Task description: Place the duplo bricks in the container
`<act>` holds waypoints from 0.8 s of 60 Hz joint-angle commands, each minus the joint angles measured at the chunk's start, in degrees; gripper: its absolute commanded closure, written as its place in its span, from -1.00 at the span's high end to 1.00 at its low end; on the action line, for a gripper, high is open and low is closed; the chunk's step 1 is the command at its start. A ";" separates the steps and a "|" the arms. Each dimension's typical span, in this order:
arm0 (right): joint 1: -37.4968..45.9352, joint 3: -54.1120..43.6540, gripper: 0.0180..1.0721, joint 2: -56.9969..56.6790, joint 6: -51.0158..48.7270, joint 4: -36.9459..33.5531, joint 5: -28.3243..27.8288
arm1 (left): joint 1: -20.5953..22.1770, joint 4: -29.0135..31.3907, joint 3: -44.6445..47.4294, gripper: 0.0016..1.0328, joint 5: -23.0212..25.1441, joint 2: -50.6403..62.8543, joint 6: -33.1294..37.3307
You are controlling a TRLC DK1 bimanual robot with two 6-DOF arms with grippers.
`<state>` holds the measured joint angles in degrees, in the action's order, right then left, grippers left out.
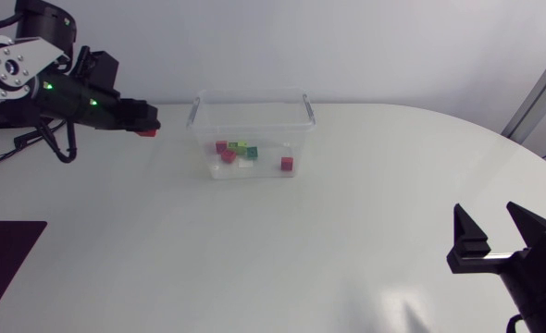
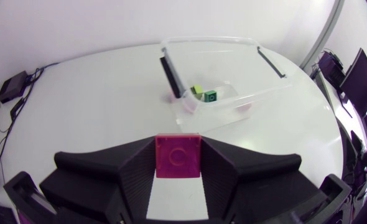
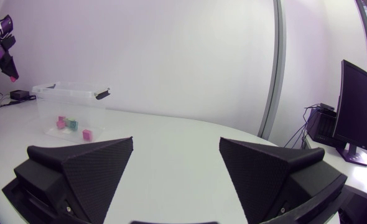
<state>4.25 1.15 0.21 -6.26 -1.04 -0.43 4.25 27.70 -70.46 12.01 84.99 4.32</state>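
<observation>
Magenta duplo brick (image 2: 178, 155) pinched at far left, just short of the clear container (image 1: 296, 139).
At far left, raised over the white table (image 1: 273, 268): left gripper (image 1: 149, 128) clamped on the brick from two sides. At far centre, inside the container: several loose bricks (image 1: 287, 164), pink, red and green. At near right: right gripper (image 1: 487, 211) spread wide, holding nothing, well apart from the container.

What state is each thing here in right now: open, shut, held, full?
left gripper: shut on the pink brick.
pink brick: gripped, off the table.
right gripper: open, empty.
container: lidless, not empty.
bricks inside: lying loose on its floor.
</observation>
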 commanded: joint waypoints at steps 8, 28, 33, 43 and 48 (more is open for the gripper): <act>0.32 -1.15 0.91 -0.47 -0.68 0.42 -0.45 | 7.26 -0.72 -14.71 -0.27 -2.78 10.81 -0.45; 0.41 -1.15 0.91 -0.47 -0.68 0.42 -0.45 | 10.60 0.33 -21.57 0.93 -8.67 14.68 -1.06; 0.32 -1.15 0.91 -0.47 -0.68 0.42 -0.45 | 9.81 0.16 -16.73 0.93 -8.67 10.72 -0.54; 0.32 -1.15 0.91 -0.47 -0.68 0.42 -0.45 | 4.98 -1.95 -7.24 0.93 -8.67 0.09 1.84; 0.41 -1.15 0.91 -0.47 -0.68 0.42 -0.45 | 1.99 -3.45 -0.82 0.93 -8.58 -8.17 3.86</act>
<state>4.25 1.15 0.21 -6.26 -1.04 -0.43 8.45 25.69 -76.03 3.75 84.31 5.96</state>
